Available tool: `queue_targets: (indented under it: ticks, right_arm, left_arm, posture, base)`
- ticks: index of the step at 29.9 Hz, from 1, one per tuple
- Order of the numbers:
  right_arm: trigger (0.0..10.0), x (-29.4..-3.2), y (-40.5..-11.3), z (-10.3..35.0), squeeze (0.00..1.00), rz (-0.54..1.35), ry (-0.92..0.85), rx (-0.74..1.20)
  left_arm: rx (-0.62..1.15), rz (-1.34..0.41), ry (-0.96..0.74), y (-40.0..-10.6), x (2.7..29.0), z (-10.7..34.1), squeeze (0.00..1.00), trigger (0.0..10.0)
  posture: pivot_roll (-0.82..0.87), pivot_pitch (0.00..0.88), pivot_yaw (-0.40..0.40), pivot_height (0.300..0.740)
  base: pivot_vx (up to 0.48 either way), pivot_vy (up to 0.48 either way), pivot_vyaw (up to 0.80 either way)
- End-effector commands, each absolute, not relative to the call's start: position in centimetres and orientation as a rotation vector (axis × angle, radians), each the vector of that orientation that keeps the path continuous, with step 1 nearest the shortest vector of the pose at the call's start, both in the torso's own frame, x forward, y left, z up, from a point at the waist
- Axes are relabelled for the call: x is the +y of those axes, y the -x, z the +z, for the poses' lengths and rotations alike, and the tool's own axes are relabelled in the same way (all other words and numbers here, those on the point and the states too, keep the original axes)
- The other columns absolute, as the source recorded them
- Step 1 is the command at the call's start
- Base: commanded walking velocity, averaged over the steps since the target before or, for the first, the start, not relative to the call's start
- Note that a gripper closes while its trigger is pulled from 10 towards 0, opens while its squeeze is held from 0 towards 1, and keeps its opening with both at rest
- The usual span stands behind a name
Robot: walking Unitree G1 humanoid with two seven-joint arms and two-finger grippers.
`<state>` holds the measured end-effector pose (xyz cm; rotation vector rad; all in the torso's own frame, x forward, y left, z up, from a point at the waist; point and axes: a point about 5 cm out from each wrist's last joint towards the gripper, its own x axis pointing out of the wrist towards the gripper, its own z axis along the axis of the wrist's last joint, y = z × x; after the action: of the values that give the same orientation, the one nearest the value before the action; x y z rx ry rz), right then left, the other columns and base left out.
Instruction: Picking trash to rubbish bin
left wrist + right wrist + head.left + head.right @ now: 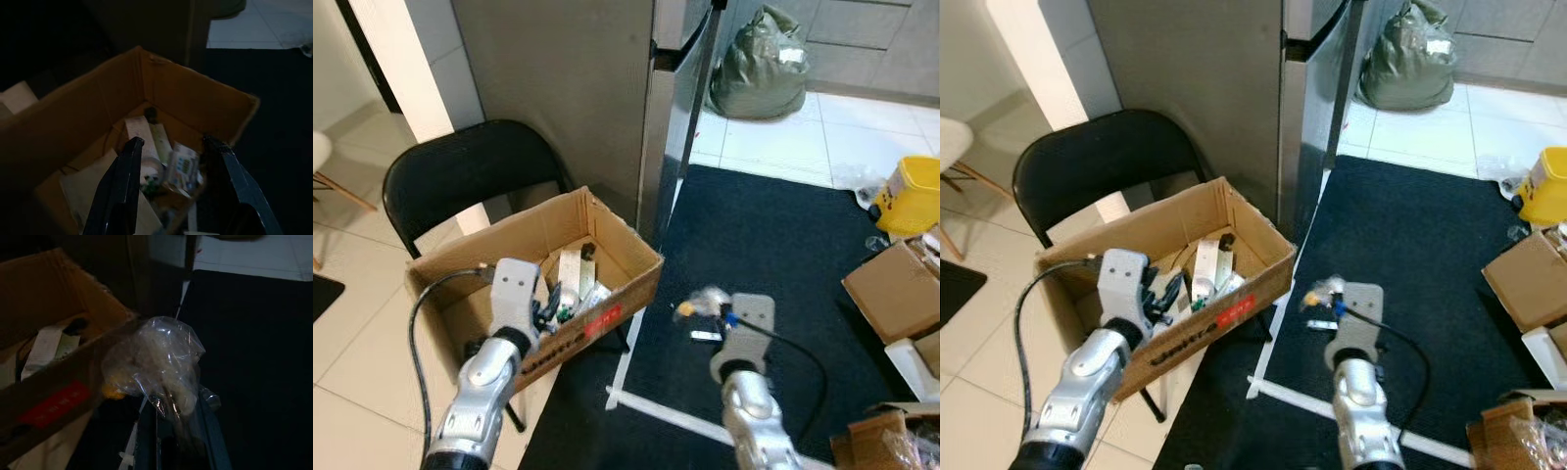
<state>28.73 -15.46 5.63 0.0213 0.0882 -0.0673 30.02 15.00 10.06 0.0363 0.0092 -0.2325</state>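
Right wrist view shows the right pincer (178, 423) clamped on a crumpled clear plastic bag (156, 362), held in the air just beside the near corner of the cardboard box (636, 257) that serves as the bin. The box sits on a black folding chair (460, 176) and already holds paper scraps and packets. The left pincer (178, 161) hovers over the box's inside with its fingers apart and nothing between them. To do this step well, I judge the right arm should carry the bag sideways over the box wall, clear of the rim and the left arm, and let go only once it hangs above the inside.
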Motion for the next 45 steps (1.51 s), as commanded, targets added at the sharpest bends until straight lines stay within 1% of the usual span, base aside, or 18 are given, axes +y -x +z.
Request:
queue_targets:
  ticks: [1, 5, 13, 19, 23, 25, 39, 42, 45]
  right_arm:
    - [10.0, -15.8, -28.5, 5.1, 0.00, -0.069, 0.005, 0.113]
    - [10.0, -15.6, -28.6, 5.1, 0.00, -0.053, 0.025, 0.114]
    - [10.0, -15.6, -28.6, 5.2, 0.00, -0.053, 0.035, 0.108]
    - [10.0, -15.8, -28.6, 5.1, 0.00, -0.069, 0.005, 0.110]
    - [10.0, -15.8, -28.7, 5.1, 0.00, -0.066, 0.008, 0.109]
    - [10.0, -15.7, -28.8, 5.2, 0.00, -0.061, 0.010, 0.110]
    - [10.0, -15.7, -29.8, 5.8, 0.00, -0.013, 0.011, 0.091]
    - [10.0, -14.8, -30.2, 6.3, 0.00, 0.069, 0.006, 0.061]
    - [10.0, -13.7, -30.5, 6.6, 0.00, 0.155, -0.005, 0.054]
  left_arm:
    - [0.024, -0.236, -0.049, -29.8, 15.0, 9.7, 0.07, 10.0]
    - [0.024, -0.237, -0.048, -29.8, 15.0, 9.6, 0.07, 10.0]
    - [0.024, -0.237, -0.049, -29.7, 15.0, 9.6, 0.07, 10.0]
    - [0.025, -0.236, -0.048, -29.7, 15.0, 9.6, 0.07, 10.0]
    - [0.025, -0.234, -0.052, -29.7, 15.0, 9.6, 0.05, 10.0]
    - [0.041, -0.215, -0.064, -29.9, 15.1, 9.4, 0.00, 10.0]
    - [0.085, -0.253, -0.164, -29.9, 14.7, 8.8, 0.00, 10.0]
    - [0.210, -0.310, -0.243, -29.5, 14.6, 7.2, 0.00, 10.0]
    - [0.261, -0.326, -0.288, -29.3, 14.7, 6.5, 0.00, 10.0]
  posture:
    - [-0.01, 0.140, 0.060, 0.740]
    - [-0.01, 0.140, 0.058, 0.740]
    - [-0.01, 0.140, 0.056, 0.740]
    - [-0.01, 0.142, 0.056, 0.740]
    - [-0.01, 0.141, 0.056, 0.740]
    - [-0.01, 0.141, 0.056, 0.740]
    - [-0.01, 0.149, 0.055, 0.740]
    - [0.01, 0.139, 0.046, 0.740]
    - [0.01, 0.128, 0.037, 0.740]
  base:
    - [0.345, 0.000, 0.00]
    - [0.346, 0.000, 0.13]
    - [0.345, 0.000, 0.77]
    - [0.344, 0.000, 0.00]
    - [0.337, 0.000, 0.00]
    - [0.000, 0.000, 0.00]
    - [0.000, 0.000, 0.00]
    - [0.000, 0.000, 0.00]
    - [0.000, 0.000, 0.00]
